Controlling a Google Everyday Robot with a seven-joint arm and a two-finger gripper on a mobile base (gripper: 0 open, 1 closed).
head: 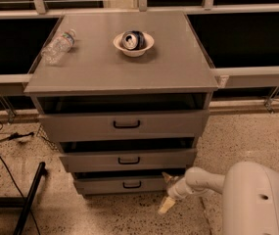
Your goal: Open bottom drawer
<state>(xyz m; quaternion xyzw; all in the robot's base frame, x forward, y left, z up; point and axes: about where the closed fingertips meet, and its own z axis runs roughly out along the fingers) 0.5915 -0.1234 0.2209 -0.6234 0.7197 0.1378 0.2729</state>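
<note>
Left of the cabinet [124, 67], black cables [2, 146] and a dark stand leg [29, 199] run out of the frame. At the left edge of the cabinet's top, a clear plastic bottle [58, 45] lies on its side, its label unreadable. Nearer the middle of the top, a white bowl [133, 44] holds a can [132, 39] with no legible writing. The bottom drawer [104, 185], lowest in the cabinet, is grey and shallow-fronted, with a small black loop handle [131, 184] and a dark gap above its front. At the cabinet's lower right corner the gripper [166, 192] hangs with fingers spread, clasping nothing. The frame cuts off its white arm [256, 195].
</note>
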